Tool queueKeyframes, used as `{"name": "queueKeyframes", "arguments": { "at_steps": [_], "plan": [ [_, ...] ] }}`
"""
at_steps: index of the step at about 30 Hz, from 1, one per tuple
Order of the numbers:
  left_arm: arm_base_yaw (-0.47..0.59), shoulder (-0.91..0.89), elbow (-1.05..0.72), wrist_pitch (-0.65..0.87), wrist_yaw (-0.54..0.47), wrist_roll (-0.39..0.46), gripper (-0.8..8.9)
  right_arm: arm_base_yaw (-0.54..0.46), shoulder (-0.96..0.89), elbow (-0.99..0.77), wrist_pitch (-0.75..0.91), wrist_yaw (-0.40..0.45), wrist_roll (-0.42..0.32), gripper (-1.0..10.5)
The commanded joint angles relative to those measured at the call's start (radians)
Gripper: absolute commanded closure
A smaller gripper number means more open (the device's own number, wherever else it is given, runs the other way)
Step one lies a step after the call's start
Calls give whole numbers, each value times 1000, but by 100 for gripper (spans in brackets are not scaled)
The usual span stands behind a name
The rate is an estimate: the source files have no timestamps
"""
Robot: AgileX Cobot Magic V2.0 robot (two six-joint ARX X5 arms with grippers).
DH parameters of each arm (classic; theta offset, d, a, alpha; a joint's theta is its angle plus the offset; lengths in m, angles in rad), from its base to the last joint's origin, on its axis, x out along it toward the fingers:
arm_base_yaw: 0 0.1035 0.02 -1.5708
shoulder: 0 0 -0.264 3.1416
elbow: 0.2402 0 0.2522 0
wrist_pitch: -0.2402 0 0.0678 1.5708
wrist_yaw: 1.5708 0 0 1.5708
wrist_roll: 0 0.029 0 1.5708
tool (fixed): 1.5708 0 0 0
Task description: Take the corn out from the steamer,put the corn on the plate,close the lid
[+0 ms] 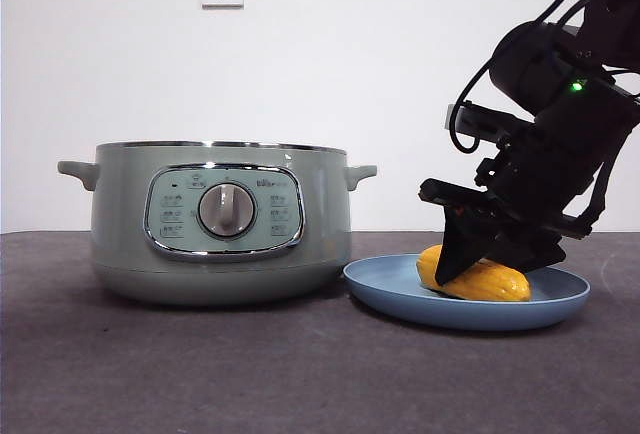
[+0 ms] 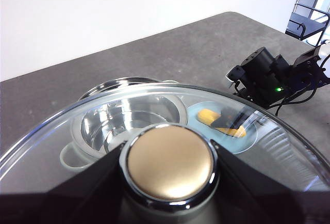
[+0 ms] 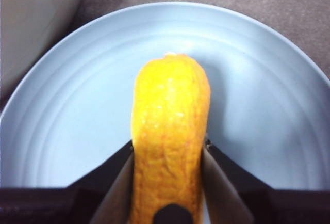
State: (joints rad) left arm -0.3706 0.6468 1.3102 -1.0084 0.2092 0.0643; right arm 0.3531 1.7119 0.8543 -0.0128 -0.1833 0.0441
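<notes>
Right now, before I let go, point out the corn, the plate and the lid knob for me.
corn (image 3: 170, 131): right wrist view, middle of the cob between the jaws.
plate (image 1: 400, 299): front view, bare rim nearest the cooker.
lid knob (image 2: 170, 162): left wrist view, centre of the knob's round top.
</notes>
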Motion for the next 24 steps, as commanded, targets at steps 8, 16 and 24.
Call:
{"name": "queueKeyframes", "arguments": {
  "at_steps": [8,16,24],
  "plan": [
    [-3,13,16,81,5,10,821,1,-11,-6,-10,-1,34,463],
    [-3,93,16,164,6,12,821,0,-222,-2,-68,3,34,463],
    [-3,245,16,369,40,64,821,3,-608,-2,-280,2,31,465]
  ]
}}
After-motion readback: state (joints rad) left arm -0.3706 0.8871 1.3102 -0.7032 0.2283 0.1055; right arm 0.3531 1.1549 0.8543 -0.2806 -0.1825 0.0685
